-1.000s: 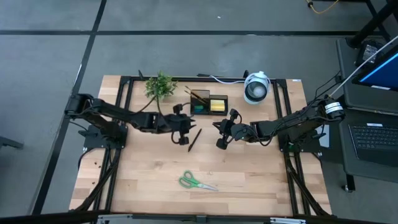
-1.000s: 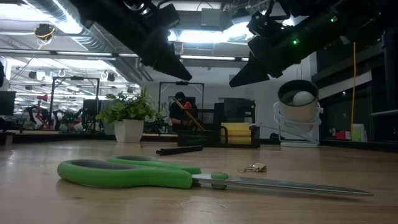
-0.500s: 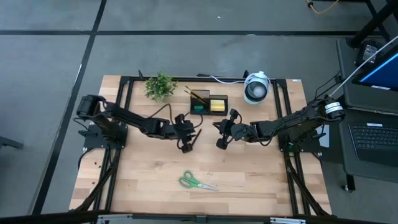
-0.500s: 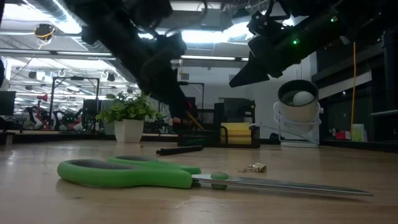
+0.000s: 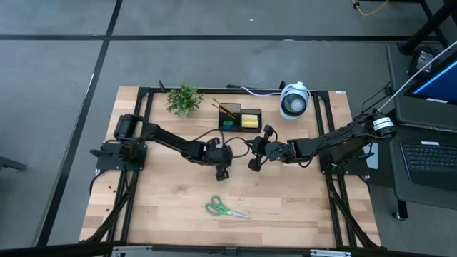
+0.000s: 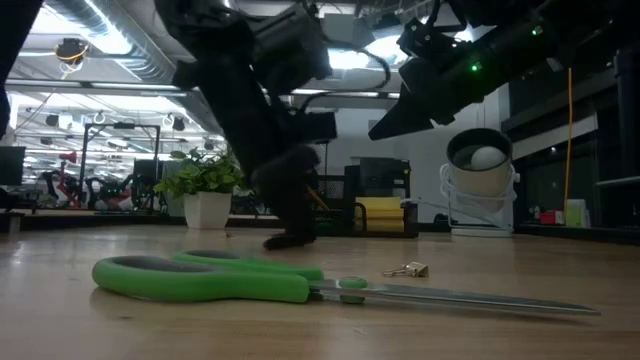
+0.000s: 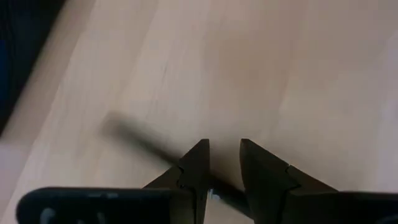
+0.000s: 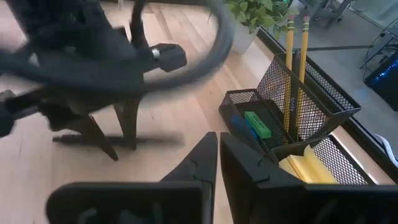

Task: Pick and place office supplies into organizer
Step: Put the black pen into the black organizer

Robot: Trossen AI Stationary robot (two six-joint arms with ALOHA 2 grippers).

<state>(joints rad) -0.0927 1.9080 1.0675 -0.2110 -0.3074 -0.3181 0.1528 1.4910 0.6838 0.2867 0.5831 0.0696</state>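
The left tool is down at the table, its fingers parted and straddling a black pen that lies flat on the wood; whether they grip it cannot be told. The right tool hangs just beside it, above the table, closed and empty. Behind both stands the organizer, holding two pencils, a yellow pad and small blue and green pieces. Scissors lie nearer the table's front edge, well apart.
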